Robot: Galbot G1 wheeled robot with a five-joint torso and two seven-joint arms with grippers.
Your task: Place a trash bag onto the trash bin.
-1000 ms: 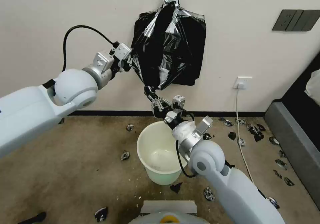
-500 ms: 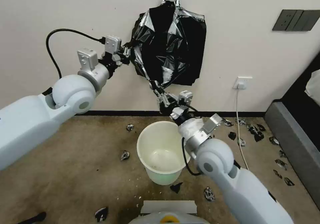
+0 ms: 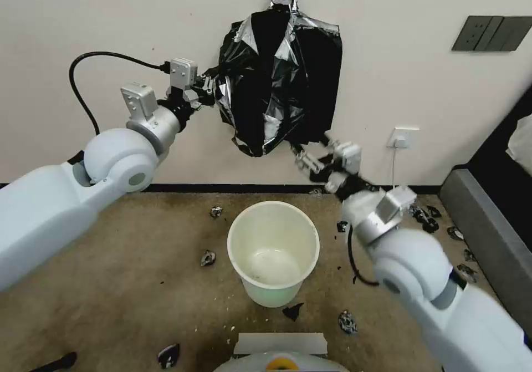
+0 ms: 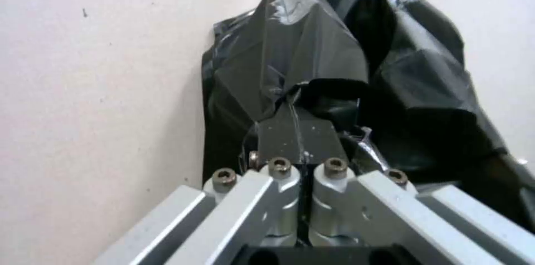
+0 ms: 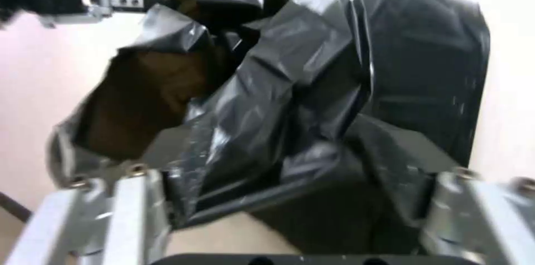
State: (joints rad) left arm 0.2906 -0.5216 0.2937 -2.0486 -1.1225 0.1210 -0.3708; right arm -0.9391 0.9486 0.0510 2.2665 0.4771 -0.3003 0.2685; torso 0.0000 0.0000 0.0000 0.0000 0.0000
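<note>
The trash bin (image 3: 273, 253) stands nearest, upright on the floor (image 3: 111, 261) just before the robot's base, mouth open and bare, with black scraps (image 3: 424, 219) strewn around it. Above and beyond it, against the wall (image 3: 111, 23), hangs the trash bag (image 3: 266, 92), its long axis running top to bottom from a bunched silvery knot, in front of the flatter bundle of bags (image 3: 324, 83). The left gripper (image 3: 206, 88) is level with the bag's upper left edge and clenched on a fold of its film; the left wrist view shows the dark pads (image 4: 295, 133) pressed together with plastic between them. The right gripper (image 3: 307, 158) sits low to the bag's right, just under the lower corner, fingers spread wide in the right wrist view with film lying across the gap, gripping nothing that I can make out. So the bag lies up and leftward of the right gripper, straight above the bin, and the left arm is the one attached. No brand, label or legible writing appears anywhere.
</note>
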